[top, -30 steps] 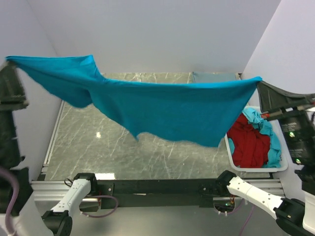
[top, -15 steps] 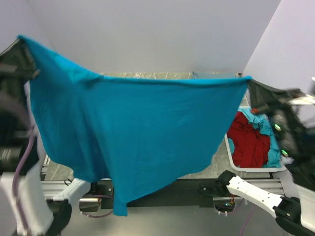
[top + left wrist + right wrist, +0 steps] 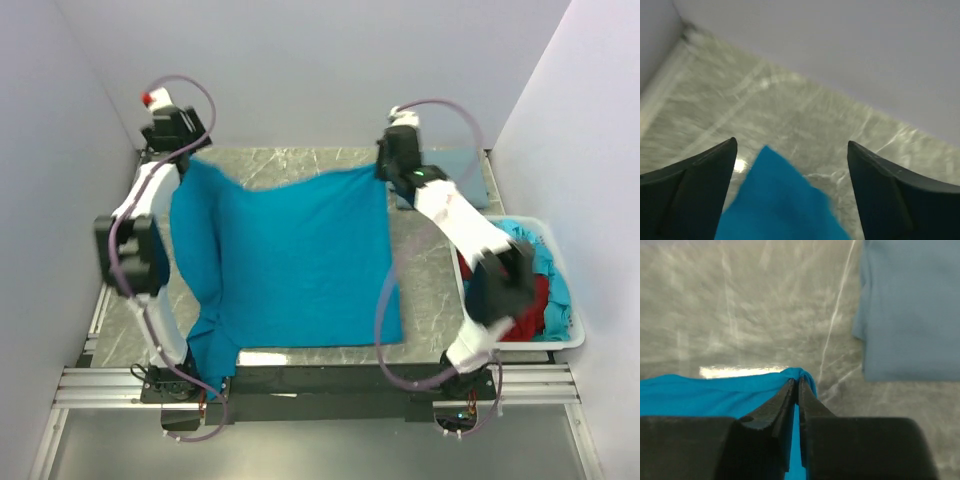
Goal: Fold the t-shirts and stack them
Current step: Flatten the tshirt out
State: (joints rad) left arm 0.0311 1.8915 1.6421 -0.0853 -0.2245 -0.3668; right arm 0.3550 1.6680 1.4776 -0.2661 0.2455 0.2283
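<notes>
Pinches the far right corner of the teal-blue t-shirt (image 3: 285,255) between right fingers (image 3: 782,405) pressed together; holds left fingers (image 3: 695,175) spread above the other corner (nothing gripped). Leaves it flat on the desk (image 3: 300,165), drooping off near-left. Risks skewing it with any one-sided pull.

The teal shirt (image 3: 290,250) is plain bright blue-green. The folded shirt (image 3: 910,310) is dusty grey-blue. The table (image 3: 430,285) is grey-green marble with white veins. The white bin (image 3: 545,343) holds a dark red shirt (image 3: 540,293) and a turquoise shirt (image 3: 560,300).
</notes>
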